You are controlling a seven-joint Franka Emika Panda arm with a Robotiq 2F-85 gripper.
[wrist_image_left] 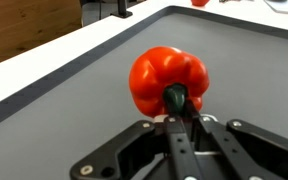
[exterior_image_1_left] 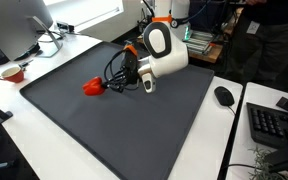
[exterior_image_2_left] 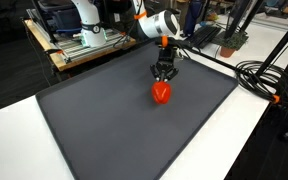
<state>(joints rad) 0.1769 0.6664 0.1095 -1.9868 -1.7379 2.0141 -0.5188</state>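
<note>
A red bell pepper with a green stem is held just above the dark grey mat, close in front of the wrist camera. My gripper has its two black fingers closed together on the stem. In both exterior views the pepper is just above the mat, and the gripper is right against it. The white arm reaches in from the far side of the table.
A black mouse and keyboard lie on the white table beside the mat. A red cup and a monitor stand at another corner. Black cables run along the mat's edge. A wooden cart stands behind.
</note>
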